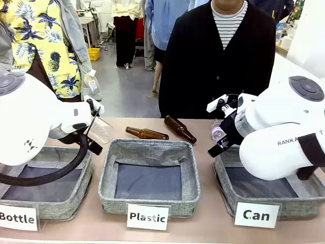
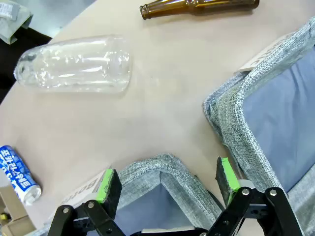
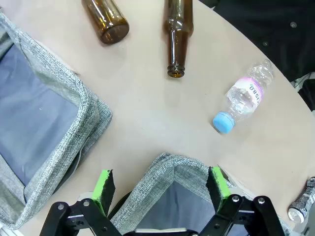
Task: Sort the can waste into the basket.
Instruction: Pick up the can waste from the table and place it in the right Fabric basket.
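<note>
Can waste, two pieces, both lying outside the bin.
Item 1: blue can (image 2: 18,173), white lettering, on its side on the desk (image 2: 162,98). It is at 8 o'clock in the left wrist view, well apart from the clear plastic bottle (image 2: 74,64) at 10 o'clock.
Item 2: dark silvery can (image 3: 301,206), on the desk at 4 o'clock in the right wrist view, cut by the picture edge.
Grey woven basket (image 1: 227,185) with white "Can" card (image 1: 256,215): 4 o'clock in the front view, beneath the right arm.
Left claw (image 2: 167,179): released, jaws wide, nothing between them, above a corner of the "Bottle" basket (image 2: 147,164).
Right claw (image 3: 160,187): released, jaws wide, above a corner of the grey woven basket.
Also on the desk, right wrist view: two brown glass bottles (image 3: 178,37) at 12 o'clock and a small blue-capped bottle (image 3: 243,98) at 2 o'clock.
</note>
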### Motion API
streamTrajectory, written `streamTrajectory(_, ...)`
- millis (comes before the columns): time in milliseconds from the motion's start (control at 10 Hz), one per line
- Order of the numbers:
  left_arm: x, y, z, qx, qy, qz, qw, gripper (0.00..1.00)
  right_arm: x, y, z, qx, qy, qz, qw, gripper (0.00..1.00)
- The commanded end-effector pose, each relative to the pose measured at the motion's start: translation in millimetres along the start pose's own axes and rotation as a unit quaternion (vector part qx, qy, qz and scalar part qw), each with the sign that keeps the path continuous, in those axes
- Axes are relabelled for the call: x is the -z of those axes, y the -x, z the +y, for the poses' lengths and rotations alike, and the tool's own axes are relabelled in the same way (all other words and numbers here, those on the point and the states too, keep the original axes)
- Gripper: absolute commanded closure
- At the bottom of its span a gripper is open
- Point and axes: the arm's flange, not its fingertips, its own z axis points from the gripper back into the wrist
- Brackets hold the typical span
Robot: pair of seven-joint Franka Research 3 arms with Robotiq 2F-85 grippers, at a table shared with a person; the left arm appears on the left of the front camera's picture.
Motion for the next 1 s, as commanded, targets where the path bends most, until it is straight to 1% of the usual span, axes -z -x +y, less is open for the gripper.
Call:
streamTrajectory(0, 0.0, 0.0, 0.0, 0.000, 0.000, 0.000, 1.000, 0.00, 0.0, 0.0, 0.0, 0.000, 0.000, 0.000, 1.000, 0.00)
streamTrajectory(900, 0.0, 0.0, 0.0, 0.000, 0.000, 0.000, 1.000, 0.00, 0.0, 0.0, 0.0, 0.000, 0.000, 0.000, 1.000, 0.00)
